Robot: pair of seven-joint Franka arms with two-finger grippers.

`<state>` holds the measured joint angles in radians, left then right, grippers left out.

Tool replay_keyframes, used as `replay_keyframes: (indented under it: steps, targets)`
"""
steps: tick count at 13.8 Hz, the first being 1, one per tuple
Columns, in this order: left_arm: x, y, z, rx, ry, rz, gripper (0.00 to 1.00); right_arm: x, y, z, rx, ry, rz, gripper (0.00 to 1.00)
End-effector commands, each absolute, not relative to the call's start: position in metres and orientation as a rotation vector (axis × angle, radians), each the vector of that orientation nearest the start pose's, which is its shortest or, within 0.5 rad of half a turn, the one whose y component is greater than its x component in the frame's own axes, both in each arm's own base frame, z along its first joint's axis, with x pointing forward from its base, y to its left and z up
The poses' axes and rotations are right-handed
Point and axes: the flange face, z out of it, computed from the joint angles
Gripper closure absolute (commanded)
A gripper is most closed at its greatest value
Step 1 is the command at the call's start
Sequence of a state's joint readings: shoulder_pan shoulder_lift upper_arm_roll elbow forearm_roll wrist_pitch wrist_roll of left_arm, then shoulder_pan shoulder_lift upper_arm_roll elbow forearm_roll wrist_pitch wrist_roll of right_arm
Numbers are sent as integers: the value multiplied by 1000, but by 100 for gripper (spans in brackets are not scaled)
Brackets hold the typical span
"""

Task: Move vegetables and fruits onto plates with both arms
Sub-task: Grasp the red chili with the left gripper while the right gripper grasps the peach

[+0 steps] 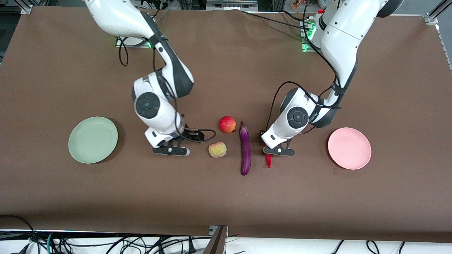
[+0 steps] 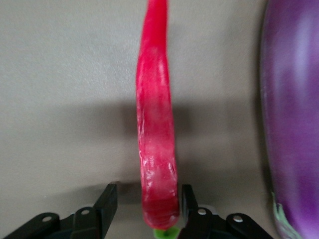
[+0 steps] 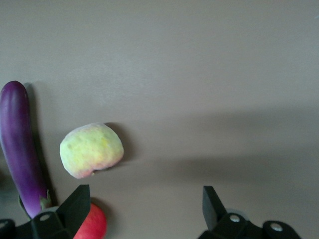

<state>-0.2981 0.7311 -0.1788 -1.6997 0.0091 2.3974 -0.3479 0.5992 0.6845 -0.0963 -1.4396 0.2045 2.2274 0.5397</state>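
Thin red chili pepper (image 1: 268,160) with a green stem, lying on the brown table (image 1: 226,197), just beside the long glossy purple eggplant (image 1: 245,150) on the side toward the left arm's end. Down low over the chili's stem end, the left arm's black two-finger gripper (image 1: 279,151); in the left wrist view (image 2: 148,206), fingers (image 2: 106,201) spread on either side of the pepper (image 2: 156,129), one finger touching or nearly touching it, the other standing clear, closing but not yet clamped. Purple eggplant (image 2: 294,124) at the edge of that same view.

Eggplant stretched with its dark stem cap farther from the front camera, tip nearer. Round red apple (image 1: 227,124) with yellowish patches just beside the cap, toward the right arm's end. Pale yellow-pink peach (image 1: 217,149) nearer to the front camera than the apple, near the eggplant's middle.

Right arm's black gripper (image 1: 171,150) well above bare table near the peach, toward the right arm's end; in the right wrist view (image 3: 144,206), fingers (image 3: 77,204) wide apart, grasping nothing, with peach (image 3: 91,150), eggplant (image 3: 21,149) and a sliver of apple (image 3: 92,224) ahead.

Round pale mint green plate (image 1: 93,139) toward the right arm's end, round pink plate (image 1: 349,148) toward the left arm's end, each well apart from the produce, nothing on either.
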Motion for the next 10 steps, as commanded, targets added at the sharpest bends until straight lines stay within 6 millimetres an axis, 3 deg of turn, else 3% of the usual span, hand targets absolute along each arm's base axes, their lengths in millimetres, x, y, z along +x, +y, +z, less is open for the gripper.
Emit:
replay_keyframes:
  steps: [1,3,6,9,10]
  targets:
    - [608,-301,174,-3222,174,84,67,630,392,284,-2947,257,-124,0]
    - [610,-299,180,-3224,173,73,88,629,406,264,-2912,303,-197,0]
    - [615,-288,222,-3199,153,95,95,625,421,247,-2878,284,-270,0]
    - [624,-233,265,-3053,139,188,94,620,434,239,-2861,260,-306,0]
    - [628,-216,273,-2986,211,215,94,619,436,237,-2857,256,-315,0]
